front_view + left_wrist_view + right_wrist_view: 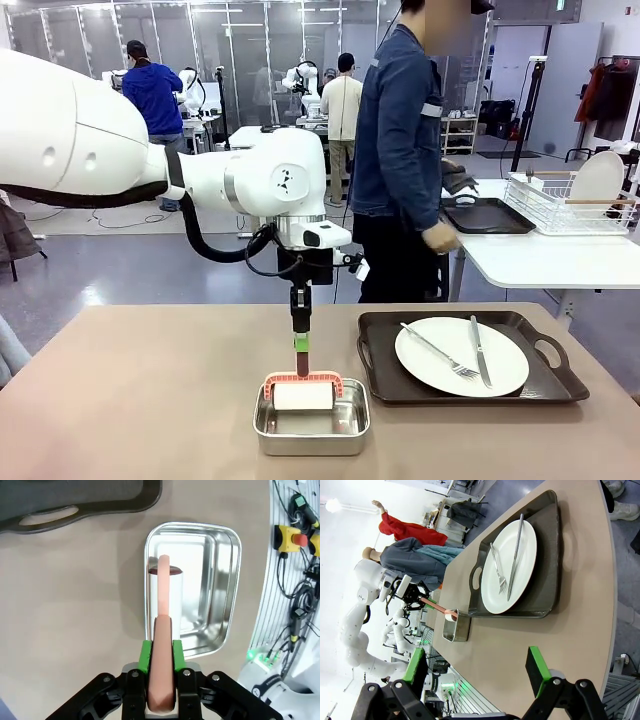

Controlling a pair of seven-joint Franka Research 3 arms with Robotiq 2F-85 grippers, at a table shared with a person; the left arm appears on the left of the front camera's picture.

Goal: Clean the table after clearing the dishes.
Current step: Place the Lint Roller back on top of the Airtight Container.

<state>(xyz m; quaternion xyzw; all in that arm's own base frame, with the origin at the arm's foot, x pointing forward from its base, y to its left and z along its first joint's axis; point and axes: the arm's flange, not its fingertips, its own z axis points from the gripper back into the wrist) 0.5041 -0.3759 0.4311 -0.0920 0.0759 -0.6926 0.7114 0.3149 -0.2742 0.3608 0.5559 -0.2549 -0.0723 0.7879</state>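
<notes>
Left gripper (161, 653), clamped on a pink-handled roller (175, 597), holds it in the steel pan (223, 580), seemingly about to release it there.

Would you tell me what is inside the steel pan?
A white roller with a pink handle, gripped by the left tool, is inside the steel pan. The floor beneath the roller is hidden.
</notes>
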